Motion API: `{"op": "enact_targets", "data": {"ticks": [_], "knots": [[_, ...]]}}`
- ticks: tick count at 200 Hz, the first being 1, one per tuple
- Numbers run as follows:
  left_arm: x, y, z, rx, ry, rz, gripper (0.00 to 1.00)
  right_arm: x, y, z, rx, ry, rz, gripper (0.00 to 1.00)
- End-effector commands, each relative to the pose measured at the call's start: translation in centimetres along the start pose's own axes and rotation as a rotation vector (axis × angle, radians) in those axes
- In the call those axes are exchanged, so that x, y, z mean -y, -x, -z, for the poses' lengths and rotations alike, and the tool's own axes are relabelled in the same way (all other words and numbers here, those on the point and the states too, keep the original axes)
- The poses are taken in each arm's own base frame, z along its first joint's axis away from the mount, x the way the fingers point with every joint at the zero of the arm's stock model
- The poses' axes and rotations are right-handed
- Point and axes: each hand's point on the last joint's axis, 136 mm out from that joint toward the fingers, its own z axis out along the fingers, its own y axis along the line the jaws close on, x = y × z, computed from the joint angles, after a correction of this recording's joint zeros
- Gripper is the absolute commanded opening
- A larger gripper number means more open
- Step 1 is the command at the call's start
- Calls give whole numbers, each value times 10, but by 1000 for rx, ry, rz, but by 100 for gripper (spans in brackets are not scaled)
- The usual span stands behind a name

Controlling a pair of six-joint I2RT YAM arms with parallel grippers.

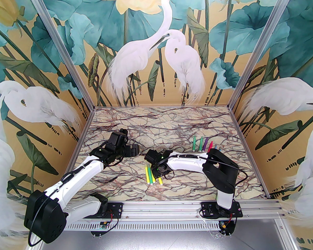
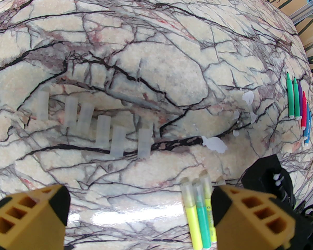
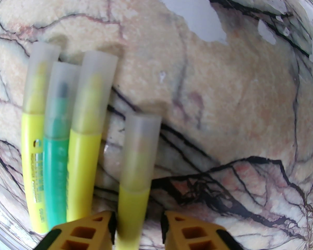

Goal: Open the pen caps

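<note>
Near the table's (image 1: 172,124) middle, right gripper (image 3: 138,215) straddles a capped yellow pen (image 3: 134,197).
Jaws not yet clamped; left gripper (image 2: 139,194), spread wide, faces six loose pen caps (image 2: 103,133).

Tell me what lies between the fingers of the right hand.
A yellow pen, its cap still on, lies between the fingers of the right hand. The right wrist view shows it, with a gap at one finger.

The marble-patterned surface (image 1: 172,129) carries six loose clear caps (image 2: 103,129) in a row, capped yellow and green markers (image 3: 57,144) nearby, and uncapped markers (image 2: 296,100) farther right.
</note>
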Motion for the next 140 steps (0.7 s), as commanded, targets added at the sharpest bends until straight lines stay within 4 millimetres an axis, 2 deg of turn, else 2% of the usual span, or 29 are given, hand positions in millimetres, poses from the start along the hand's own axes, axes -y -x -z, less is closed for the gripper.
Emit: {"op": "enact_targets", "data": {"ticks": [1, 75, 140], "knots": [[0, 1, 0, 14, 4, 6, 94, 6, -8, -3, -30, -59, 2, 36], [1, 2, -1, 12, -5, 12, 95, -2, -21, -8, -79, -95, 64, 34], [5, 4, -1, 21, -20, 16, 95, 1, -24, -11, -91, -101, 62, 25]]}}
